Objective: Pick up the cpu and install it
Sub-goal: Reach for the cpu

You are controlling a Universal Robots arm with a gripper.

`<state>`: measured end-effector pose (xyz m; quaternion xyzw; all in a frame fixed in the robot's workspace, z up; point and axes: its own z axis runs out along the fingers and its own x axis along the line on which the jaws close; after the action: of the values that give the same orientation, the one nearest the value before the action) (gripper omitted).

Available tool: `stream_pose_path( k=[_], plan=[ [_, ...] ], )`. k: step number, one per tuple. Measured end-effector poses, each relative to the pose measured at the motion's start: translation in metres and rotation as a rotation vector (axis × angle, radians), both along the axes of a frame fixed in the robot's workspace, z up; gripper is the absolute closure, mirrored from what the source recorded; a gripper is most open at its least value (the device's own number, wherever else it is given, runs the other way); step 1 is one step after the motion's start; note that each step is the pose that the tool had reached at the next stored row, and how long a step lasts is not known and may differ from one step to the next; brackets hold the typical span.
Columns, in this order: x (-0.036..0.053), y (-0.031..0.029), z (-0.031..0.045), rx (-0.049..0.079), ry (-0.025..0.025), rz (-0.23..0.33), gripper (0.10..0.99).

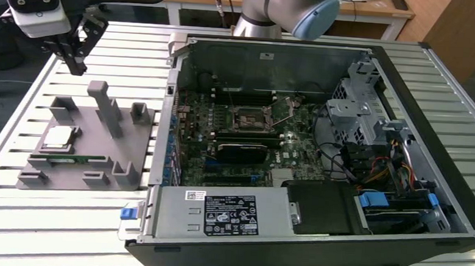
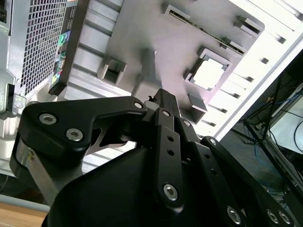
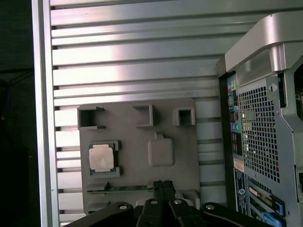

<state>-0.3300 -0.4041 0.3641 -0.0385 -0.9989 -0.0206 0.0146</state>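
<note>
In the exterior view, the gripper (image 1: 77, 68) hung in the upper left of the frame, over the far edge of the slatted table (image 1: 53, 233). Its 2 fingers were pressed together and held nothing. Lower down, at the middle left of the frame, lay the grey fixture plate (image 1: 36, 177). The cpu (image 1: 59, 137) sat flat in a pocket on that plate, well apart from the gripper. A thin green memory stick (image 1: 69, 158) lay just under the cpu in the picture. The open computer case (image 1: 290, 62) took up the middle and right of the frame, with a square socket (image 1: 250, 117) on its board.

In the second wrist view, the gripper (image 2: 163, 97) was closed. The cpu (image 2: 208, 74) shone bright in its pocket on the fixture plate (image 2: 137, 28), beyond the fingertips.

In the first wrist view, the closed gripper (image 3: 163, 184) was over the plate's edge, close to the memory stick (image 3: 125, 188). The cpu (image 3: 102, 157) lay on the fixture plate (image 3: 189, 142), away from the computer case (image 3: 258, 137).
</note>
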Motion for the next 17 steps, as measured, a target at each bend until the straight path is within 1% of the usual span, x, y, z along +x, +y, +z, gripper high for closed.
stream_pose_path(
  k=[7, 17],
  plan=[
    [-0.0034, -0.0001, -0.002, 0.0, -0.0002, 0.0, 0.98],
    [-0.0067, 0.0, -0.0048, 0.0, 0.0009, 0.0, 0.98]
  ],
)
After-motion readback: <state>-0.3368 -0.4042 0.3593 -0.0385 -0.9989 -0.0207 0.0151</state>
